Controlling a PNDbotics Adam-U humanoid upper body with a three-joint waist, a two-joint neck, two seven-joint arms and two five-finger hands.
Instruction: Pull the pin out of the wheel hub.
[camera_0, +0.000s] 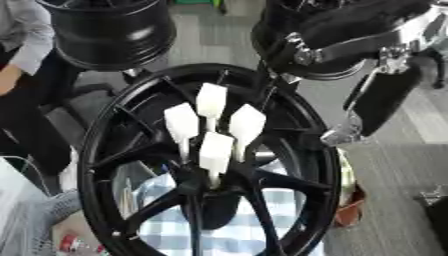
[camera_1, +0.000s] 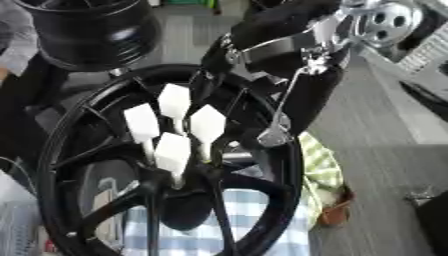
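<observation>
In the left eye view we see the black wheel hub (camera_0: 131, 165) lying flat, with four white pins (camera_0: 216, 150) stuck in its centre, close together. The right hand (camera_0: 385, 97) hangs at the rim's upper right, apart from the pins; its fingers are spread open. A second black wheel (camera_0: 109, 32) stands behind.

The right eye view shows that hand nearer the pins, and a green checked cloth (camera_1: 319, 172) beside the rim.
</observation>
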